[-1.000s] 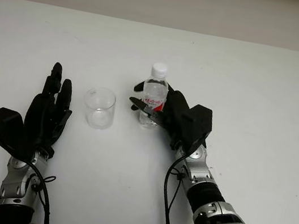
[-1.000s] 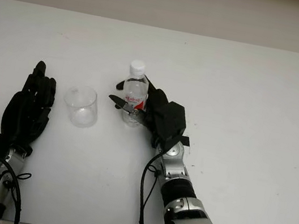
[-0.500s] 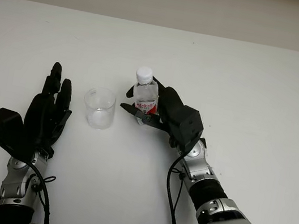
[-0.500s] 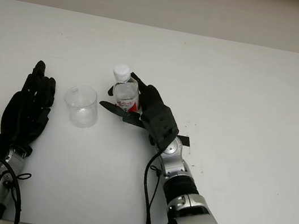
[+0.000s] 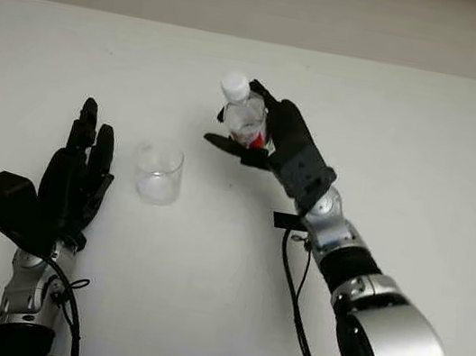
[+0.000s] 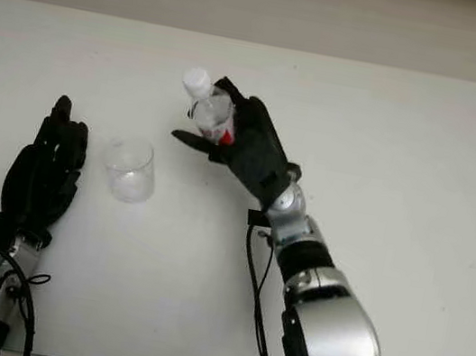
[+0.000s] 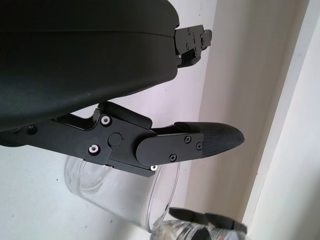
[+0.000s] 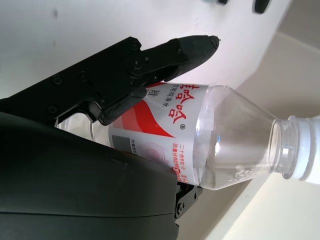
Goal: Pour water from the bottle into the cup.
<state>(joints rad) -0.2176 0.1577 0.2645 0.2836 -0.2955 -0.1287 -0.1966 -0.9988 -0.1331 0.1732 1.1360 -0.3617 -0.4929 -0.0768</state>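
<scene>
- Clear plastic bottle (image 5: 241, 115), white-capped, is held off the white table (image 5: 425, 154), clamped in the right hand (image 5: 271, 142) and tilted towards the cup (image 5: 157, 173); the left hand (image 5: 73, 178) is open beside the cup.
- Left wrist view: the cup's rim lies near the fingers (image 7: 200, 142).
- Right wrist view: red-and-white label (image 8: 160, 127) bearing Chinese characters; small print unreadable.

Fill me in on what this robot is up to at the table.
The right hand grips a small clear water bottle and holds it in the air above the white table, tilted with its white cap towards the cup's side; the cap is on. The clear plastic cup stands upright on the table, with no pouring under way. The left hand is open, beside the cup and apart from it.
</scene>
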